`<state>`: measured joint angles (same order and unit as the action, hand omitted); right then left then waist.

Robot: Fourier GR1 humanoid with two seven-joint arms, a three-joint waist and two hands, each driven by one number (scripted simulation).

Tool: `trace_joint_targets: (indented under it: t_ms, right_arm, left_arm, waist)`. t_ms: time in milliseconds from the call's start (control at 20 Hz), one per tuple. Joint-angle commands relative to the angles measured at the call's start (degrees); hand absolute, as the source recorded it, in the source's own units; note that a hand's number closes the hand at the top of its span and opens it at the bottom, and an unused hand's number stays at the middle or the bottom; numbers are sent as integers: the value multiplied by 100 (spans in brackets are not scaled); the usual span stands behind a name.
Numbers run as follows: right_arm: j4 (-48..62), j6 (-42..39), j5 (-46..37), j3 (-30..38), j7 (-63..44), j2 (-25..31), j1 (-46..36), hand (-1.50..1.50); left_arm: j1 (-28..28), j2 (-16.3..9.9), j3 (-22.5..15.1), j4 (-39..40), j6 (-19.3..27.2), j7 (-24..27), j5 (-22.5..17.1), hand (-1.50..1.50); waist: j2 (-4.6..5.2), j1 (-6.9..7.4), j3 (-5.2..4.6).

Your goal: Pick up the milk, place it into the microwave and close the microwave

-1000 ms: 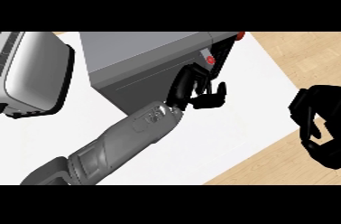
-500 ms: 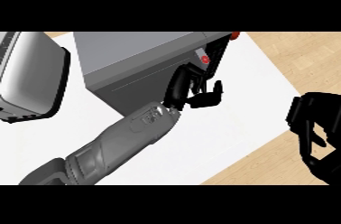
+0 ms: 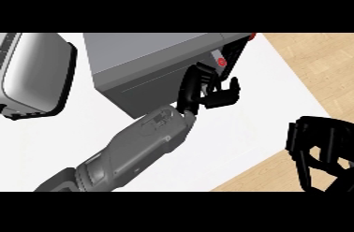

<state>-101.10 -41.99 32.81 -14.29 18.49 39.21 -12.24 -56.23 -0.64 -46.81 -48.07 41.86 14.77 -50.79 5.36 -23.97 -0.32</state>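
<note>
- Up top centre on the white desk (image 3: 228,133): grey microwave (image 3: 149,58), body angled, w/ a dark panel and red button at its right end.
- Left hand (image 3: 207,88) sits right against the microwave's front right corner, just below the red button; fingers curled, nothing visible inside them.
- Grey left forearm (image 3: 131,151) runs diagonally from the lower left edge up to that hand.
- Right hand (image 3: 321,154) shows at the lower right edge, over the desk's border w/ the wood floor (image 3: 311,62); fingers curled, holding nothing I can see; well apart from the microwave.
- Far left: rounded grey appliance w/ dark rim (image 3: 34,74), partly cut by the edge; can't tell if it's the microwave's door or sth separate.
- Milk: not visible anywhere on the desk or in either hand; can't tell where it is.
</note>
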Motion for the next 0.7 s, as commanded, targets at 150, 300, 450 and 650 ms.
trace_joint_targets:
  t_ms: [150,300,450,650]
  right_arm:
    - [-350,-75,102,-373,-68,-92,452,150]
    - [-558,134,62,-484,-64,-280,646,150]
    - [-741,276,16,-511,-73,-320,858,150]
    - [-1049,446,-74,-682,-103,-445,1106,150]
  left_arm:
    - [151,64,1010,144,-496,26,-1013,150]
    - [294,64,997,260,-888,48,-1243,150]
    - [437,36,954,390,-1243,198,-1409,150]
    - [460,-96,865,530,-1664,222,-1610,150]
  waist:
    - [15,246,-29]
    - [-2,392,-23]
    - [-35,481,-20]
    - [-58,552,-19]
